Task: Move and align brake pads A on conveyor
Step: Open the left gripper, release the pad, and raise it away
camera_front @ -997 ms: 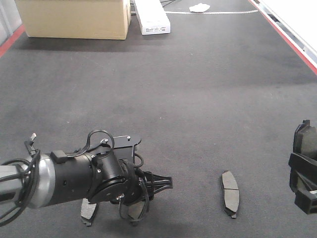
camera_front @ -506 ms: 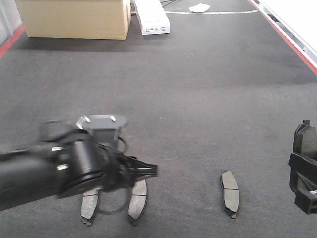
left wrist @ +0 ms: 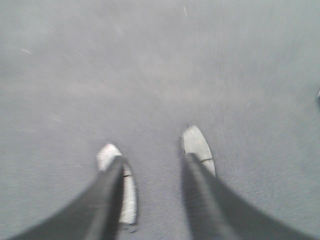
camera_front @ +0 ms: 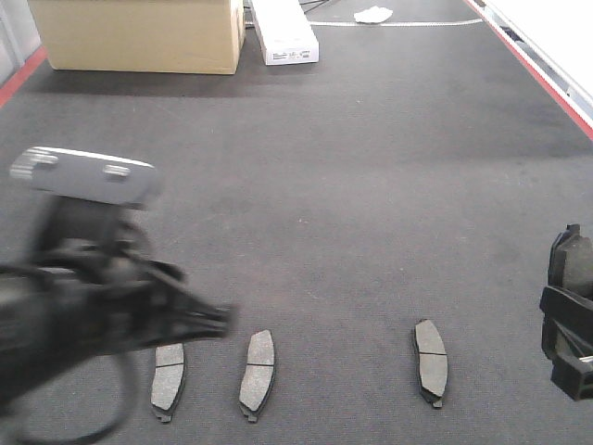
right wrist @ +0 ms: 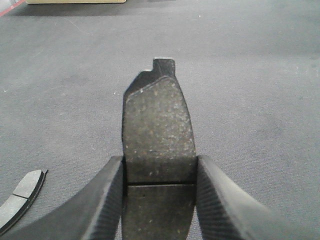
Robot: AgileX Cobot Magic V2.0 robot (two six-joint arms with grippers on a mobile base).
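Note:
Three brake pads A lie flat on the dark conveyor [camera_front: 371,185] along its near edge: one at the left [camera_front: 168,380], one just beside it [camera_front: 258,362], and one further right [camera_front: 430,349]. My left gripper [camera_front: 218,321] is blurred, hanging open and empty above the two left pads; the left wrist view shows its fingers [left wrist: 107,200] over those pads [left wrist: 129,197] [left wrist: 197,144]. At the right edge my right gripper [camera_front: 561,311] is shut on a fourth brake pad [right wrist: 157,125], held lifted off the belt, groove between the jaws. The right-hand pad [right wrist: 20,196] shows at that view's lower left.
A cardboard box [camera_front: 139,32] and a white carton [camera_front: 283,37] stand at the far end of the belt, with a white crumpled scrap [camera_front: 373,14] behind them. Red edge strips [camera_front: 542,69] run along both sides.
My left arm has pulled back to the left and risen, uncovering two pads lying side by side. The right arm and its pad have not moved.

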